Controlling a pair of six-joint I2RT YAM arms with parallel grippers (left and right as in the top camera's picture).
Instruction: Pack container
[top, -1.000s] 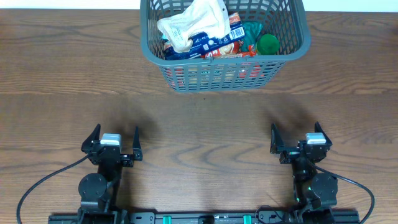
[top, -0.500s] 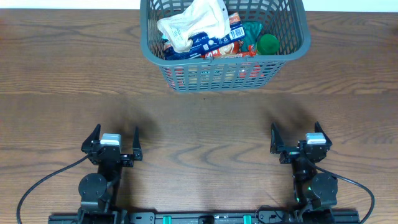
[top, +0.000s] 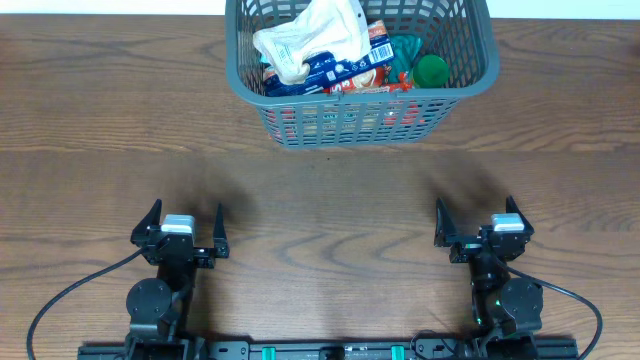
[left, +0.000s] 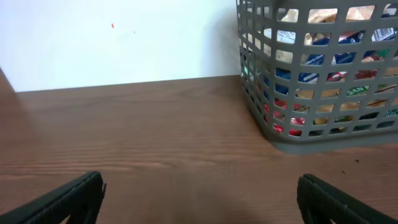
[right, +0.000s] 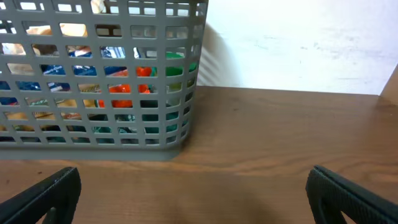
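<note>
One container (top: 360, 115), one left gripper (top: 187, 208), one right gripper (top: 475, 203).

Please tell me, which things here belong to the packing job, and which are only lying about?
Job:
- basket
- white pouch, blue packet and green lid inside it
- left gripper and right gripper, jaws open, holding nothing

Only there:
- table
- white wall

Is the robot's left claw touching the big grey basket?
Apart. The overhead view shows a wide stretch of bare table between the open left gripper and the container.
</note>
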